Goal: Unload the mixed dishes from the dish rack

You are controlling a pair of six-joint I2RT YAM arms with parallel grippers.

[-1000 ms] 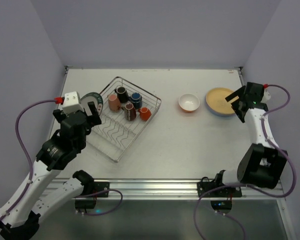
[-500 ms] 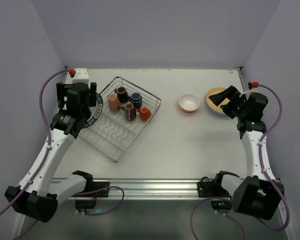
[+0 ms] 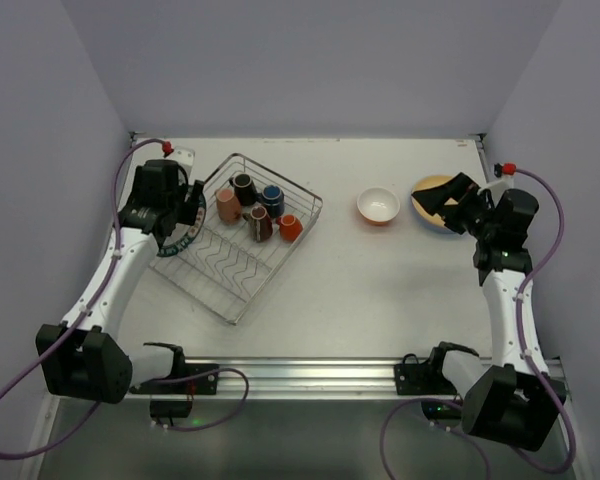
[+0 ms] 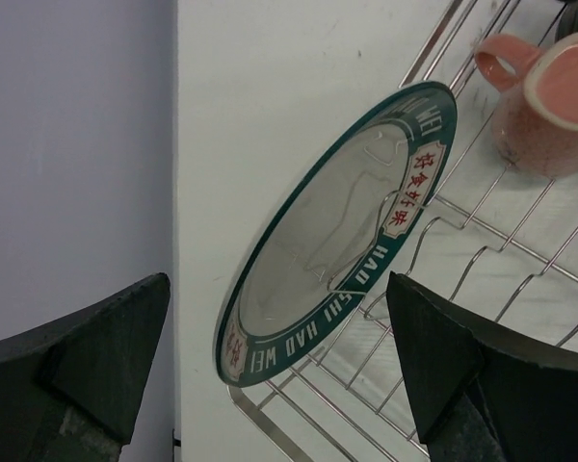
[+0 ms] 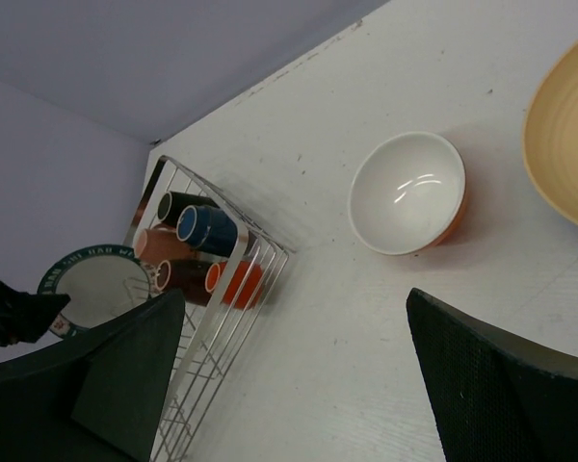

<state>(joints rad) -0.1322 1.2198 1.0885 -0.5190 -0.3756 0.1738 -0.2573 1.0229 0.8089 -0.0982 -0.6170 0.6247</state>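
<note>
The dish rack [image 3: 242,262] sits left of centre, with pink [image 3: 228,206], black [image 3: 243,185], blue-lined [image 3: 271,195], brown [image 3: 260,223] and orange [image 3: 291,228] mugs lying at its far end. A white plate with a green lettered rim [image 4: 337,231] leans tilted in the rack's left corner. My left gripper [image 3: 188,208] hovers open right over it, one finger on each side and apart from it. The orange bowl [image 3: 378,205], white inside, and a yellow plate [image 3: 425,186] rest on the table at the right. My right gripper [image 3: 442,198] hangs open above the yellow plate's edge, holding nothing.
Side walls stand close on the left and right, and a back wall runs along the far table edge. The pink mug [image 4: 549,106] lies just right of the leaning plate. The bowl [image 5: 407,192] stands a short way left of the yellow plate [image 5: 568,154].
My left arm has swung from the rack's near left side down and back, over the green-rimmed plate. My right gripper has shifted a little left along the yellow plate. Both stay open.
</note>
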